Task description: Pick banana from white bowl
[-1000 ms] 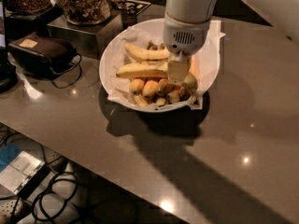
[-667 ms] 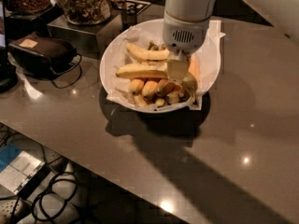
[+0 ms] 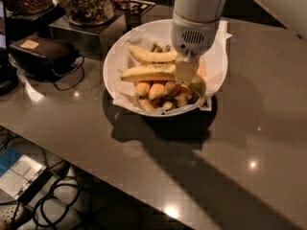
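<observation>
The white bowl (image 3: 120, 51), lined with crumpled white paper, sits at the back middle of the grey table. Two long yellow bananas lie across it. The banana (image 3: 146, 73) is the larger, nearer one, and the cleaner one (image 3: 148, 56) lies behind it. A row of short stubby bananas (image 3: 158, 92) fills the front of the bowl. My gripper (image 3: 187, 78) hangs from the white wrist (image 3: 194, 30) and reaches down into the bowl at the right end of the banana. The gripper partly hides that end of the banana.
A black device with a cable (image 3: 41, 56) lies left of the bowl. Jars of nuts (image 3: 86, 1) stand on a dark box at the back left. The table's front edge (image 3: 96, 171) runs diagonally, with cables on the floor below.
My gripper has shifted very slightly to the right over the bowl. The bananas and the bowl have moved slightly to the right too.
</observation>
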